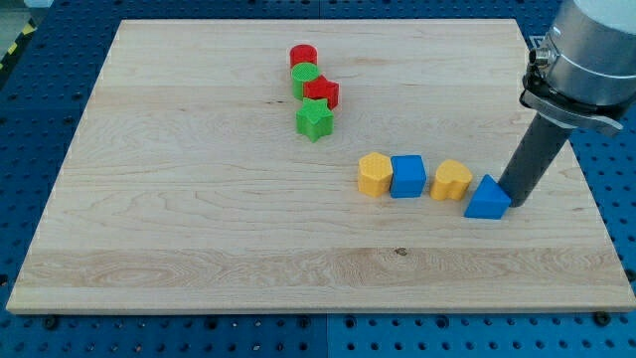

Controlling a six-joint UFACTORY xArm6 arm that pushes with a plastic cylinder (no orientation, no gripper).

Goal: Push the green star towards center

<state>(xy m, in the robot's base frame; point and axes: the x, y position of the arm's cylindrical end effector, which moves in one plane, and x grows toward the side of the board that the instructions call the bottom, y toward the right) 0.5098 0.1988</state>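
Pale wooden table (199, 199) with visible grain, matt and smooth. The green star (314, 120) beside it looks like ridged matt plastic. The rod is dark and matt, under a shiny metal collar (576, 94).

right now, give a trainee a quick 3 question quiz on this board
1. True or false: my tip touches the green star.
2. Which block sits nearest my tip? A) yellow heart B) blue triangle C) red cylinder
3. What colour is the block directly above the green star in the view?

Key: 1 false; it is far off at the view's right. 2 B. 3 red.
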